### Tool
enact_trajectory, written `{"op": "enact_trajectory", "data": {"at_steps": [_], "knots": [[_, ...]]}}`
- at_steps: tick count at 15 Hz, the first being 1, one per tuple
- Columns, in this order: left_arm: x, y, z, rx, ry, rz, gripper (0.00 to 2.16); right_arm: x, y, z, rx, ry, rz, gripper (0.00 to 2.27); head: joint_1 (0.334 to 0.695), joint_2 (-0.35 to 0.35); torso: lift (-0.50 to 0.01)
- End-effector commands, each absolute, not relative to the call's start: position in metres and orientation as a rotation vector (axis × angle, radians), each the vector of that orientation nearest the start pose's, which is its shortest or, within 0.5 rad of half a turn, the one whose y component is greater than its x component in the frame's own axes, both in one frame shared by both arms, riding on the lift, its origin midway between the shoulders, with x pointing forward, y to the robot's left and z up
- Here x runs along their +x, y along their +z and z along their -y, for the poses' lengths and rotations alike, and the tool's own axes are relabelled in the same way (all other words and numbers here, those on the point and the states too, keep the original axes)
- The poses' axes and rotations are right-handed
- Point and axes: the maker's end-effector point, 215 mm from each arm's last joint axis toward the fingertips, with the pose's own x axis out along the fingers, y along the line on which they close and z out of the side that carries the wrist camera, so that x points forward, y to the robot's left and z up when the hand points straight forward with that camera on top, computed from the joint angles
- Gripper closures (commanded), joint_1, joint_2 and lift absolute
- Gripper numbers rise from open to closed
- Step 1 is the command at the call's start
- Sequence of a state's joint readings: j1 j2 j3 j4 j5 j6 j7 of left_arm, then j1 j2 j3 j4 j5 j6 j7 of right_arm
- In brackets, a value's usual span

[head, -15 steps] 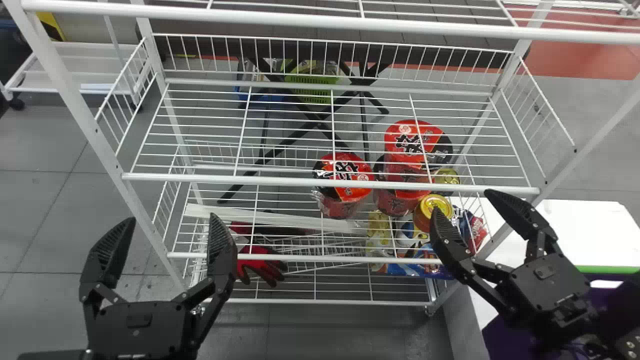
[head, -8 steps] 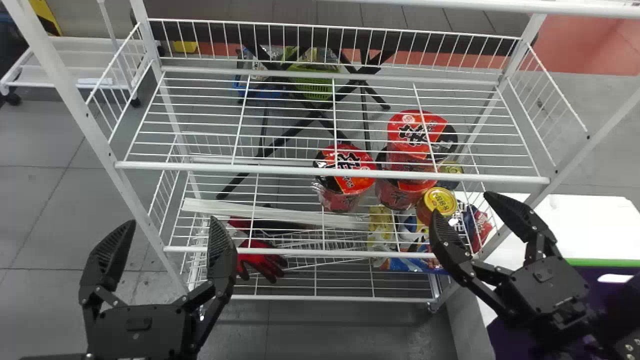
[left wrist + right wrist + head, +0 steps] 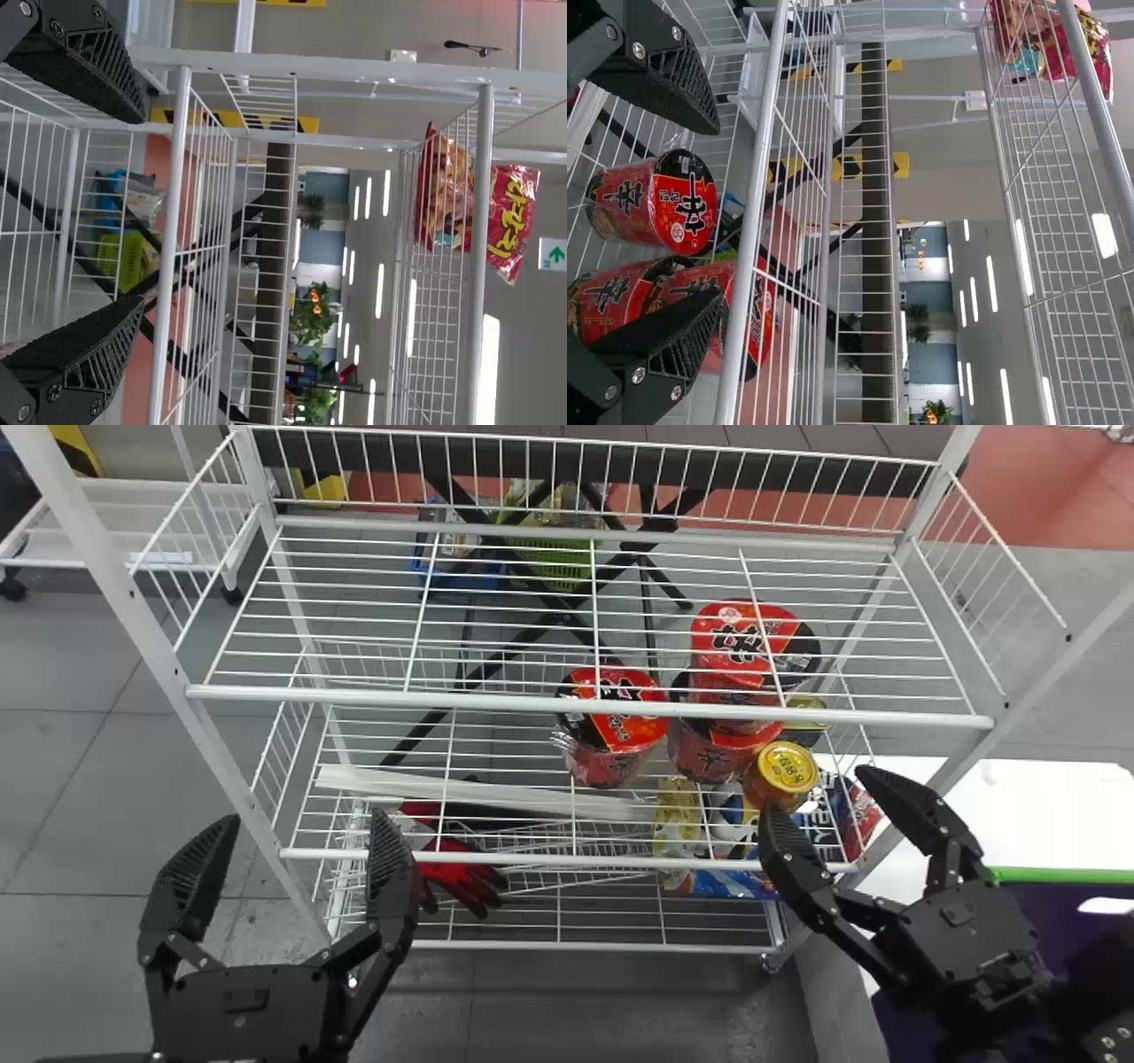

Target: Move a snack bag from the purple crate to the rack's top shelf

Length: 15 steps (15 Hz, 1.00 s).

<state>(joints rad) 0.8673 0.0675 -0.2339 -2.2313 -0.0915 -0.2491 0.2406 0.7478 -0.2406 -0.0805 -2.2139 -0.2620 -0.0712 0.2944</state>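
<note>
- Left gripper [image 3: 304,828]: I had it spread wide with an empty gap between its two flat black fingers, in front of the white rack [image 3: 496,702], near its left end.
- Right gripper [image 3: 815,788]: it also stood wide and held nothing, slanted in front of the rack's right end. From my screens I could not tell whether either claw touched the wires.
- Snack bag [image 3: 511,221]: the red bag with yellow lettering sat up on the rack's top shelf [image 3: 475,301], well apart from both claws; I saw it from below, partly through the wires.
- Purple crate [image 3: 1063,876]: it was beside the rack on my right, its green rim behind the right gripper.
- Lower down: red noodle cups [image 3: 616,717] stood near a yellow-lidded jar [image 3: 787,768], and a red glove [image 3: 461,881] lay below.
</note>
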Motion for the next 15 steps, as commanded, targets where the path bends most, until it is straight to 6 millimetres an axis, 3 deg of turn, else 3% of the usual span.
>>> {"op": "enact_trajectory", "data": {"at_steps": [1, 10, 13, 15], "knots": [[0.331, -0.302, -0.163, -0.055, 0.019, 0.038, 0.09, 0.368, -0.314, 0.205, 0.034, 0.373, -0.028, 0.19, 0.695, -0.072, -0.451], [0.328, -0.303, -0.163, -0.057, 0.023, 0.033, 0.09, 0.367, -0.308, 0.213, 0.025, 0.365, -0.042, 0.18, 0.695, -0.076, -0.461], [0.327, -0.302, -0.16, -0.058, 0.018, 0.037, 0.09, 0.365, -0.324, 0.232, -0.001, 0.338, -0.198, 0.19, 0.695, -0.086, -0.461], [0.327, -0.302, -0.159, -0.056, 0.016, 0.037, 0.09, 0.362, -0.324, 0.264, -0.017, 0.277, -0.261, 0.19, 0.695, -0.117, -0.461]]}}
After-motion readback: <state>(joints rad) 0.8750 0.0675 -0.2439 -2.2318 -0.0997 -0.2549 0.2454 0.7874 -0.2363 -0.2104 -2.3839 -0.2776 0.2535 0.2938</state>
